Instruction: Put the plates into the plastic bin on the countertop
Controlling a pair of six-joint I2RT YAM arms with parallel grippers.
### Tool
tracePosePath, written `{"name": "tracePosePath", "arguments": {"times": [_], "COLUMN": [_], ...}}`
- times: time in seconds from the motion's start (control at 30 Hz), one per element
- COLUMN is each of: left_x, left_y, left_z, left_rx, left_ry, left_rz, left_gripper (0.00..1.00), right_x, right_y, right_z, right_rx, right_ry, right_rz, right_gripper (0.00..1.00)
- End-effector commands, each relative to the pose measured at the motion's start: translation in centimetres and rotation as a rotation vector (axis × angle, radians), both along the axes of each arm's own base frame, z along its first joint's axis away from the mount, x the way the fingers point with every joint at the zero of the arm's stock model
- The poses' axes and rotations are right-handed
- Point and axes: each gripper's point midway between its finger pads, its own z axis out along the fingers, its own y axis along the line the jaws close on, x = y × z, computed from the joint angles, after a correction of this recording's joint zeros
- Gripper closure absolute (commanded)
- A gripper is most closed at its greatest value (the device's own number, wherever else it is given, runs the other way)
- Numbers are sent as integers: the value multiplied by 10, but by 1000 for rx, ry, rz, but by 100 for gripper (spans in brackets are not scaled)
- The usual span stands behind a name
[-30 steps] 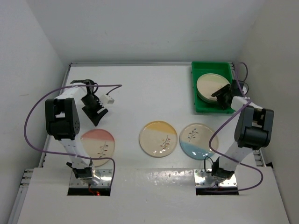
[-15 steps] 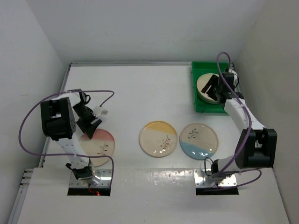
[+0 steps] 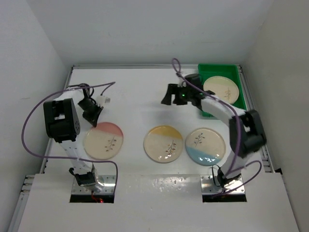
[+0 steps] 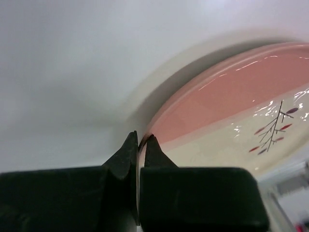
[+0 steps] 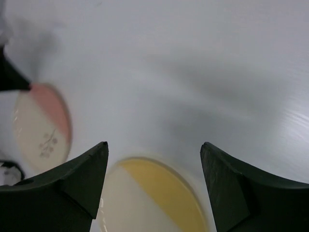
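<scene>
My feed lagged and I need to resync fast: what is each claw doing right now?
Left claw: closed on the rim of the pink plate.
Right claw: open, holding nothing.

Right claw (image 3: 169, 95) left bin (image 3: 219, 69); pink plate (image 3: 103, 140) shifted

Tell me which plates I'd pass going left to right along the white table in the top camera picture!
round cream ceramic plate with a pink segment → round cream ceramic plate with a yellow segment → round cream ceramic plate with a blue segment
</scene>
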Motion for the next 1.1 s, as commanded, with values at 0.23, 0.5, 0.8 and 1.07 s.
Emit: {"name": "tracePosePath", "arguments": {"times": [0.23,0.5,0.8,1.07], "left_x": [102,114,128,140], "left_y": [-65,-90,-83,-75], "left_z": [100,126,110,120], "left_rx": [-157,-192,-155,-107], "left_ry": [-474,-550,-529,-556], "left_rz": [-95,-160,-141,-68], "left_gripper": [100,100,100,88], "right_x": [6,28,-27,17], "right_y": [186,218,240,200], "right_z": [-45,-73,-55,2], "right_rx": [275,411,649,728], "right_ry": [187,237,330,186], "right_rz": [537,515,652,478], "right_gripper": [23,23,100,100]}}
